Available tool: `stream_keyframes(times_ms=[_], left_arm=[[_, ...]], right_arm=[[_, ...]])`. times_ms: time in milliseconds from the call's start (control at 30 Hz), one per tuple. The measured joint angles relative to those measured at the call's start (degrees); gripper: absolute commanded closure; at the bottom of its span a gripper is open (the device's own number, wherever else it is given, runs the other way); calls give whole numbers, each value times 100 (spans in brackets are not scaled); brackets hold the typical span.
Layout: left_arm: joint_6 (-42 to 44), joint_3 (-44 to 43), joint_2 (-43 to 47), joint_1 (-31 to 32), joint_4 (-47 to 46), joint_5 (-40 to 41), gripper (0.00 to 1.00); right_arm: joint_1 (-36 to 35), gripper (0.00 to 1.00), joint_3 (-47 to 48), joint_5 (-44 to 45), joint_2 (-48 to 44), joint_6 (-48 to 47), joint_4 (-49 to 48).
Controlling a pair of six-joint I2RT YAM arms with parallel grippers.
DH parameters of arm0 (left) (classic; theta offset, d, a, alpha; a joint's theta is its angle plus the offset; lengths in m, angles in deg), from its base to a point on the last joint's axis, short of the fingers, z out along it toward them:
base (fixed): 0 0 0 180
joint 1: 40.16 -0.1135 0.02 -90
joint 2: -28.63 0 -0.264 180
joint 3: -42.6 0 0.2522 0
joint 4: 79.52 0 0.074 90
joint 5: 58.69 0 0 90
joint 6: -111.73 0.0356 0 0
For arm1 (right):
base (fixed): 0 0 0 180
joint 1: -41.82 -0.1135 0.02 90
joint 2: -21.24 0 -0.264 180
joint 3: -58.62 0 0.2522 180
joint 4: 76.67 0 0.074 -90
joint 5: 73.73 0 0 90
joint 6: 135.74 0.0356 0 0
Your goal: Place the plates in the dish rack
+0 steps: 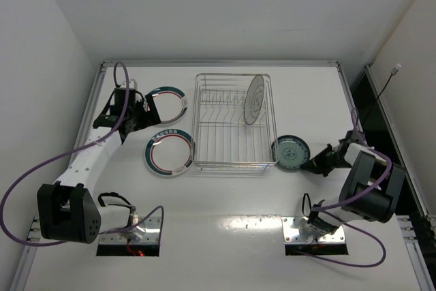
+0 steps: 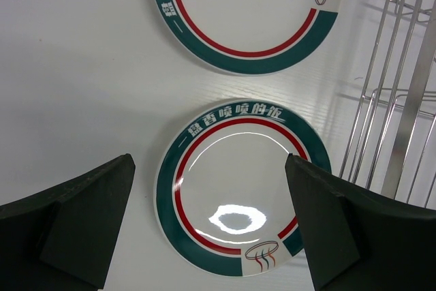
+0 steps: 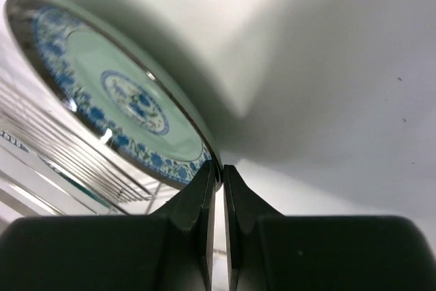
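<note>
The dish rack (image 1: 235, 148) sits in the middle of the white table (image 1: 225, 202). One whitish-grey plate (image 1: 255, 98) already stands on edge among the tines at the rack's far right end. The other three plates are outside the rack.

Two green-rimmed plates lie flat on the table to the left of the rack. The farther green-rimmed plate (image 1: 168, 105) and the nearer green-rimmed plate (image 1: 169, 152) are close to each other, with a narrow strip of table between them. The nearer one lies just beside the rack's left side.

The left gripper (image 2: 209, 168) is over this pair, near the left edge of the farther plate in the overhead view. Its fingers (image 2: 88, 223) are spread wide and hold nothing. In the left wrist view, one green-rimmed plate lies under the gap between them, the second plate is above it in the picture, and the rack wires run down the right side. The fingers do not touch the table.

The blue patterned plate (image 3: 129, 100) is at the rack's near right corner. The right gripper (image 3: 219, 168) has its fingers pressed almost together on the plate's rim, with only the thin edge between them. The plate is tilted, with its gripped edge down by the table and a shadow beneath it. Its far edge is next to the rack wires; contact there cannot be made out.
</note>
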Motion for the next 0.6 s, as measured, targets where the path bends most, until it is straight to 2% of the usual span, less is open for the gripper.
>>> stream_keyframes(times_ms=[400, 600], left_arm=[[2, 0, 0, 0, 37, 2, 9], [2, 0, 0, 0, 52, 7, 9]], right_arm=[[-37, 100, 378, 404, -426, -17, 72], [-205, 100, 994, 658, -634, -133, 267]])
